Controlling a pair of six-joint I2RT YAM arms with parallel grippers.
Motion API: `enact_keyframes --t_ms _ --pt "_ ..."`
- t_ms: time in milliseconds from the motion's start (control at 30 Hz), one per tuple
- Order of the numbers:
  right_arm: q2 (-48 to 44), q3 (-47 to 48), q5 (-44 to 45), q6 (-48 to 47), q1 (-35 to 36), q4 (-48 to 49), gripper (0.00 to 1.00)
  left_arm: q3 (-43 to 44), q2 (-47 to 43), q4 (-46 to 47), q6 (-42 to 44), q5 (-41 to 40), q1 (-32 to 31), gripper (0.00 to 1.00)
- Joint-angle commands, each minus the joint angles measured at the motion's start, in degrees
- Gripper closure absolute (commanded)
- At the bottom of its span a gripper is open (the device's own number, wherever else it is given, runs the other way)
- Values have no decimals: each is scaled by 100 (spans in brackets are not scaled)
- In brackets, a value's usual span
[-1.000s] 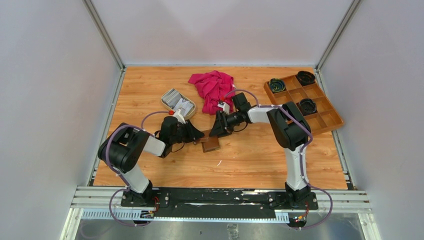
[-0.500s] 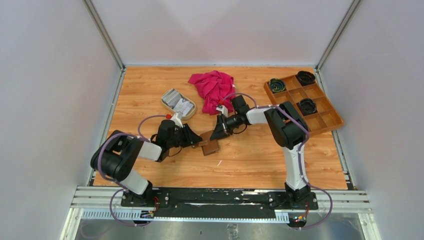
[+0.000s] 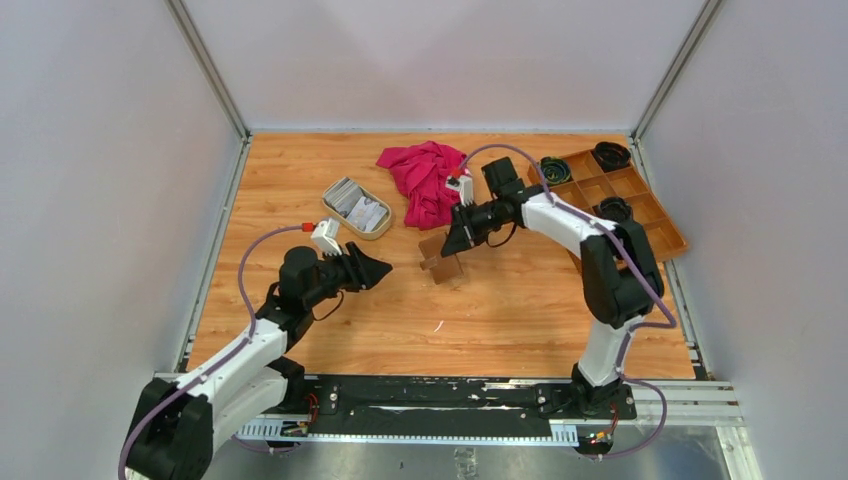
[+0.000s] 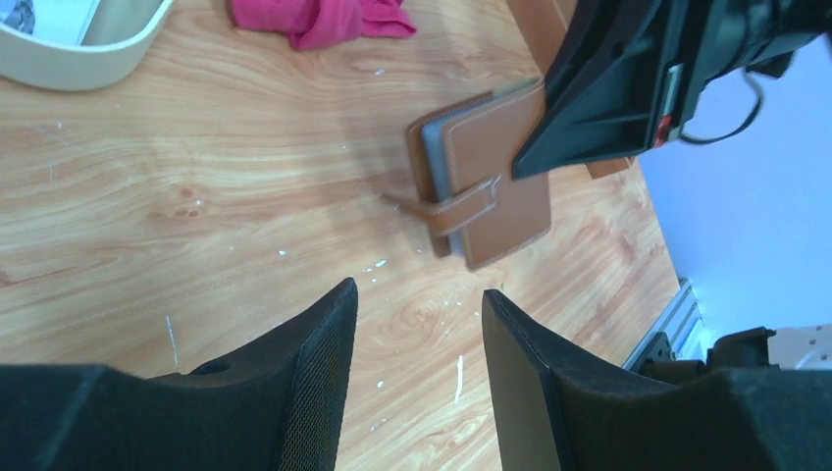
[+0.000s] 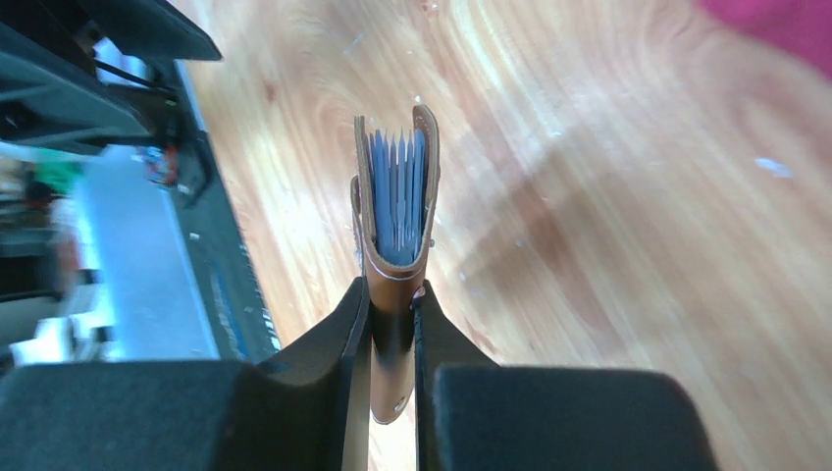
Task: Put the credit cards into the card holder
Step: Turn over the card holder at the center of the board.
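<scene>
Found the right claw (image 5: 392, 299) pinched tight on one edge of the card holder (image 5: 395, 196), brown leather squeezed between both fingers. Saw the holder held on edge near the middle of the desk (image 3: 520, 320), a little toward the far edge, covers slightly parted and grey inner leaves showing between them. Saw it lifted clear of the wood. Noted the snap tab hanging loose on the outside.

Found the left claw (image 4: 417, 294) roughly half open and holding nothing, low over bare wood on the near-left side of the holder, apart from it, fingers pointed its way.

Located the credit cards (image 3: 355, 203) lying in the beige dish (image 3: 385, 228) toward the far-left corner, well apart from the holder. Saw none in either claw. Could not separate lining from any card inside the holder.

Noted a red cloth (image 3: 425, 175) by the far edge and a wooden tray (image 3: 655, 240) at the far-right corner, neither involved.

Judged the step in hand as carrying the holder away in the right claw. Judged loading as not yet begun. Judged the next move as calling for the right claw to carry the holder on, then to let it go. Flagged a risk of the holder twisting in the pinch as it moves.
</scene>
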Motion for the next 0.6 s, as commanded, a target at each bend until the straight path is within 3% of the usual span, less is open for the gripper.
enact_keyframes --t_ms 0,133,267,567 --pt "-839 553 1648 -1898 -97 -1905 100 97 -593 -895 297 -62 45 47" --pt "-1515 672 3606 -2783 -119 -2495 100 91 -791 -974 273 68 45 47" --pt "-1988 324 5576 -3476 -124 -2430 100 52 -816 -975 252 128 45 47" --pt "-1701 -1440 8547 -4450 282 -510 100 -65 -1072 -974 168 193 45 47"
